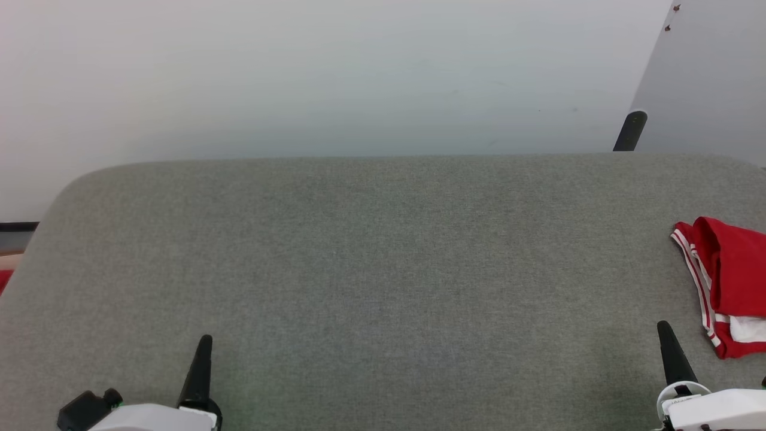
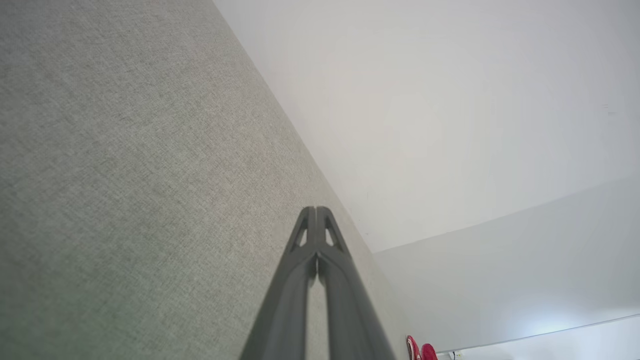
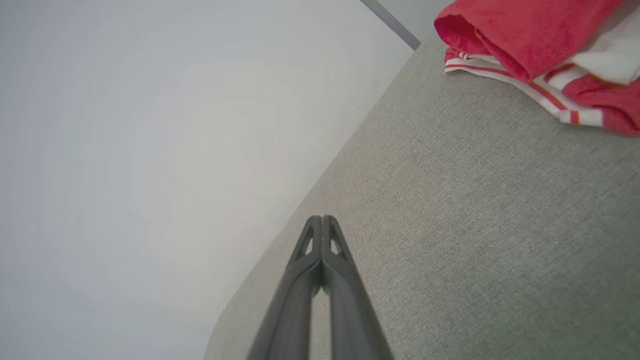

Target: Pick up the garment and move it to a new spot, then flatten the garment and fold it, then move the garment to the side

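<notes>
The garment (image 1: 733, 278) lies on the right end of the counter (image 1: 371, 257), folded in layers and cut off by the right edge of the head view. It is red, with a red-white striped trim (image 1: 697, 278) along its left side and a white patch (image 1: 748, 328) low on it. In the right wrist view the garment (image 3: 525, 35) is at the upper right. There a rolled red fold lies over the striped trim (image 3: 525, 87), with white cloth at the picture's edge. No chest mark can be made out.

The right gripper (image 1: 665, 333) is near the garment, to its left and closer to the robot, and is not touching it. Its two dark fingers are pressed together with nothing between them, which the right wrist view (image 3: 322, 222) shows clearly. They point across bare grey cloth toward the counter's far edge.

The left gripper (image 1: 204, 344) is at the lower left of the head view, well apart from the garment. Its fingers are also together and empty (image 2: 316, 212), over the counter's plain surface.

The counter is covered in grey woven fabric and has rounded far corners. Beyond it is a pale surface, and a dark post (image 1: 630, 130) stands at the far right beside a grey panel (image 1: 706, 78).
</notes>
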Robot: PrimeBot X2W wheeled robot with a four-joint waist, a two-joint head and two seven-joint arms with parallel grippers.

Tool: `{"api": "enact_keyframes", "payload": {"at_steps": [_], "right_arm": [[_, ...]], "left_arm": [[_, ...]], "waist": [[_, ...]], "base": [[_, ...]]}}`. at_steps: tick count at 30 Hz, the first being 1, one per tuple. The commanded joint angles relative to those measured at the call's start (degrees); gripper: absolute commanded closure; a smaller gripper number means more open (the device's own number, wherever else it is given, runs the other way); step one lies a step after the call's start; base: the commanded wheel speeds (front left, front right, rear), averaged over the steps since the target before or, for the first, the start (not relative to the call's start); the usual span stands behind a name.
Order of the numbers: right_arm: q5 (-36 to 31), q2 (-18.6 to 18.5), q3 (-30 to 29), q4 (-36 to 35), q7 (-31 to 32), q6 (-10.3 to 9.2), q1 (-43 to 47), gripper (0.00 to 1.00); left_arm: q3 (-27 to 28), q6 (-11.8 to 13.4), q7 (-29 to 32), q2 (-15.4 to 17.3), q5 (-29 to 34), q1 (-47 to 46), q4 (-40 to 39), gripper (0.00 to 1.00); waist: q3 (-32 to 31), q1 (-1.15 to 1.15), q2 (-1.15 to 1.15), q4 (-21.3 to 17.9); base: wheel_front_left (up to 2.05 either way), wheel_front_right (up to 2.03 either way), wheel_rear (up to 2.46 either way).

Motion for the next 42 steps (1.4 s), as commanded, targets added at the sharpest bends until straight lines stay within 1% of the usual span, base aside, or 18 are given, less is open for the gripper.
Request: {"api": "enact_keyframes", "payload": {"at_steps": [1,20,42], "right_arm": [[1.6,0.0,-0.3,-0.4,0.3,-0.02,-1.3,1.00],[12.6,0.7,-0.5,-0.2,3.0,-0.02,-2.6,1.00],[22.8,1.3,-0.7,0.0,5.5,-0.02,-3.7,1.00]], "left_arm": [[0.3,0.0,0.3,0.1,-1.1,-1.0,-0.5,1.00],[1.3,0.0,3.1,-1.3,-9.8,-2.8,-0.5,1.00],[2.1,0.0,5.7,-2.7,-17.8,-4.3,-0.4,1.00]], "waist": [[0.0,0.00,0.00,0.0],[0.5,0.00,0.00,-0.1],[1.0,0.00,0.00,-0.3]], "base": [[0.00,0.00,0.00],[0.00,0.00,0.00],[0.00,0.00,0.00]]}}
